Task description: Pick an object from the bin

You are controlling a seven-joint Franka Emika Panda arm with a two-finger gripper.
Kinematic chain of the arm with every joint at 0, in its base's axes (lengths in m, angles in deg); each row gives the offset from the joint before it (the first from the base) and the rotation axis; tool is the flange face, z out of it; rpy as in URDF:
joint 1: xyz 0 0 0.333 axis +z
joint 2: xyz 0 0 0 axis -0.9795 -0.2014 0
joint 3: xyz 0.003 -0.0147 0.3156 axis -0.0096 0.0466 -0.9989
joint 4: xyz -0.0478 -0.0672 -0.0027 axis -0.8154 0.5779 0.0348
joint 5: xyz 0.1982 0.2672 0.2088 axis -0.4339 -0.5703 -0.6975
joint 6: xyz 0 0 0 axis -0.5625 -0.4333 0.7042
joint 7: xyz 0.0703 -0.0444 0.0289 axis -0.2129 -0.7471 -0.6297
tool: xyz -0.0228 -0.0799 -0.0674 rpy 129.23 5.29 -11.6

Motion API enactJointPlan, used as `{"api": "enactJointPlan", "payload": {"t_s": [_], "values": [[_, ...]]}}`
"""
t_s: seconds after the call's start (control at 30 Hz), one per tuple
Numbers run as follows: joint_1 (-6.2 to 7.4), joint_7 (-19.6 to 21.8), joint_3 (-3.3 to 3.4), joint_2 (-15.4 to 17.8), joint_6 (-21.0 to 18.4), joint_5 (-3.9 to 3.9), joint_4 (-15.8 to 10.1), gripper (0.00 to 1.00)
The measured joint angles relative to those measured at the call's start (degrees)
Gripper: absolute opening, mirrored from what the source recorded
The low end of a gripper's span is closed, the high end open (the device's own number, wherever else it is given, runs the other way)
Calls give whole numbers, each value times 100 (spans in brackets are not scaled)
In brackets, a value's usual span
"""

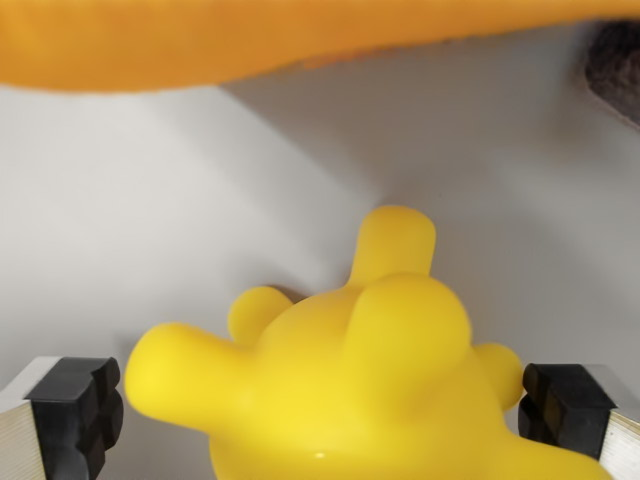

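Note:
A glossy yellow rubber toy (360, 380) with rounded knobs fills the lower middle of the wrist view, resting on the white floor of the bin (150, 220). My gripper (325, 410) is open and straddles it. One black finger pad (75, 410) stands at the wrist view's left of the toy and the other finger pad (565, 410) at its right. The left pad is a little apart from the toy; the right pad is very close to a knob. The toy's lower part is cut off by the frame edge.
An orange object (250, 40), blurred and close, spans the top of the view. A dark patch (615, 60) shows at the top right corner. The bin's white floor shows behind the toy.

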Motion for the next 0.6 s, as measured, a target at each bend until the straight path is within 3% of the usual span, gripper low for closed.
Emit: {"api": "enactJointPlan", "payload": {"t_s": [0.13,0.17,0.6], "values": [[6,0,23,-85,50,0,21,100],[10,0,24,-107,67,0,25,0],[20,0,36,-116,80,0,41,0]]}}
